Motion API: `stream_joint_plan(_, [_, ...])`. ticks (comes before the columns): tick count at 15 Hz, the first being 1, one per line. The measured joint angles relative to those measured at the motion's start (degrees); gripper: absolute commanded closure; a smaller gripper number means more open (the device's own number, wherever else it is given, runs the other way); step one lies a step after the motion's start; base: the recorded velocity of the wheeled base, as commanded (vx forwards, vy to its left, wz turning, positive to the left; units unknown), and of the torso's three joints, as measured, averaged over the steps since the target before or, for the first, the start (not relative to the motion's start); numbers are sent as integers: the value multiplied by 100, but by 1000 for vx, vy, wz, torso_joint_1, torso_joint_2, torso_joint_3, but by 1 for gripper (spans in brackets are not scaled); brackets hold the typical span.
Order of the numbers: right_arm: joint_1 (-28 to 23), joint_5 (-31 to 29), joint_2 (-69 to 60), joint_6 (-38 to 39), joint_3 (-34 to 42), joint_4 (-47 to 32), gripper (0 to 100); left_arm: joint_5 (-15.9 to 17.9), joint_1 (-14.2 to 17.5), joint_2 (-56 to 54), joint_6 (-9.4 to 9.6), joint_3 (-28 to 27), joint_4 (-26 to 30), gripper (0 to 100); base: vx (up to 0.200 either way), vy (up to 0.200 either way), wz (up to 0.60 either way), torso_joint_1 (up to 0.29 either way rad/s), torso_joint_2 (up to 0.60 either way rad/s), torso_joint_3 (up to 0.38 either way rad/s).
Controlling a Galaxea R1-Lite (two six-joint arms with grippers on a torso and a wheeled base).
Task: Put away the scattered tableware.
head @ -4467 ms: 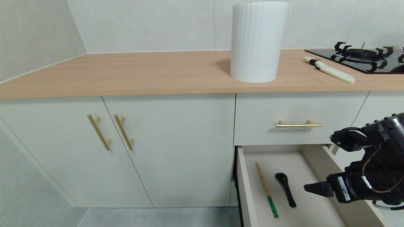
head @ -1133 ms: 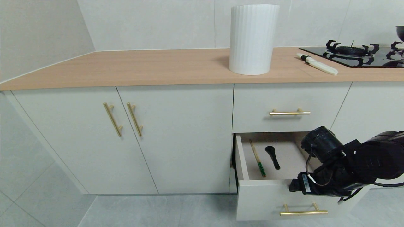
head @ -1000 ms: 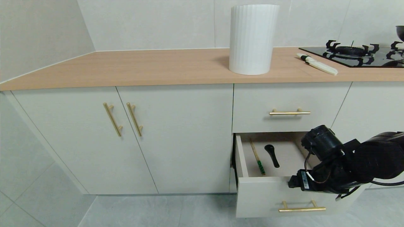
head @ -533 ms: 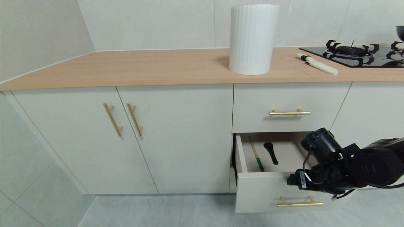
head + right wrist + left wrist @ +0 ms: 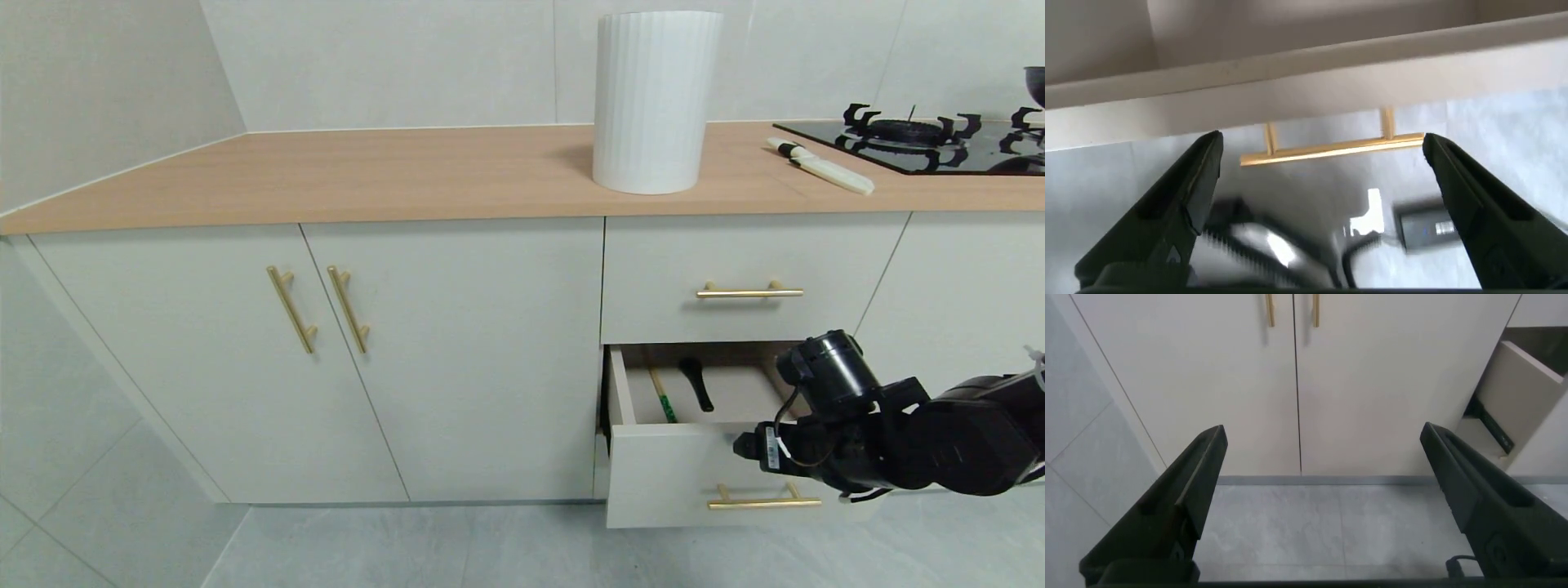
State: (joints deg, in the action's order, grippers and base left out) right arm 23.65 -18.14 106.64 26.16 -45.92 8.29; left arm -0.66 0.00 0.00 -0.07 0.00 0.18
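lower drawer (image 5: 678,478): was only partly open, its front panel sticking out a bit from the cabinet, with a gold handle (image 5: 763,500) low on the front
chopsticks (image 5: 658,395): were lying inside the lower drawer along its left side, green ends toward the front
black spoon (image 5: 695,382): was in there too, just beside the chopsticks on their right, apart from them as far as I could see
right gripper (image 5: 739,447): was up at the top edge of the drawer front, a little above the gold handle, honestly couldn't tell if it was actually touching; fingers (image 5: 1167,212) were spread wide apart, and the wrist view had the handle running across the gap
left gripper (image 5: 1323,431): was down low facing the cabinet doors (image 5: 1290,376), fingers wide apart as well, floor (image 5: 1290,531) under it
knife (image 5: 819,171): was sitting on the countertop (image 5: 367,175), between the white ribbed canister (image 5: 653,102) and the stove (image 5: 922,135)
upper drawer (image 5: 735,261): was shut
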Motion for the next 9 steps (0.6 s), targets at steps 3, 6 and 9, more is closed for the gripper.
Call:
stream_joint_plan(3, [-52, 7, 132, -307, 9, 341, 0, -2, 0, 0, 0, 0, 0, 0, 0, 0, 0, 0, 0, 0])
stream_joint_plan(6, [-139, 44, 355, -752, -38, 976, 0, -2, 0, 0, 0, 0, -2, 0, 0, 0, 0, 0, 0, 0])
stream_joint_plan(9, [-273, 41, 744, -1176, -280, 1785, 0, -2, 0, 0, 0, 0, 0, 0, 0, 0, 0, 0, 0, 0])
